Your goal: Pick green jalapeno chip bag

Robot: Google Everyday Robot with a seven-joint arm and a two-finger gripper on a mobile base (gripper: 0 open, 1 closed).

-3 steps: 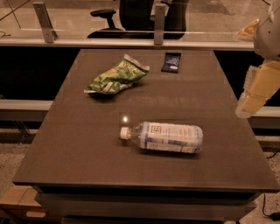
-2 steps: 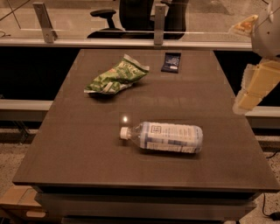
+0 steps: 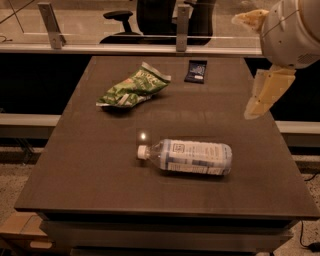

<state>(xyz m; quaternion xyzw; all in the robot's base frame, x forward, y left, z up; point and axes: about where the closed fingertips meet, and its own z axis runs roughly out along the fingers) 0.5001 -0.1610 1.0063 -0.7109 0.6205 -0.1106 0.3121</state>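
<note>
The green jalapeno chip bag [image 3: 134, 89] lies crumpled on the far left part of the dark table [image 3: 90, 170], green and white with pale crimped ends. My gripper [image 3: 240, 68] hangs above the table's right side, well to the right of the bag and apart from it. Its two pale fingers are spread wide, one [image 3: 250, 19] pointing left at the top and one [image 3: 264, 94] pointing down-left. It holds nothing.
A clear plastic bottle [image 3: 187, 156] with a white label lies on its side in the table's middle, cap to the left. A small dark blue packet [image 3: 196, 71] lies near the far edge. A railing and an office chair [image 3: 150, 15] stand behind the table.
My gripper has shifted slightly to the left over the table's right edge. The bag, bottle and packet have not moved.
</note>
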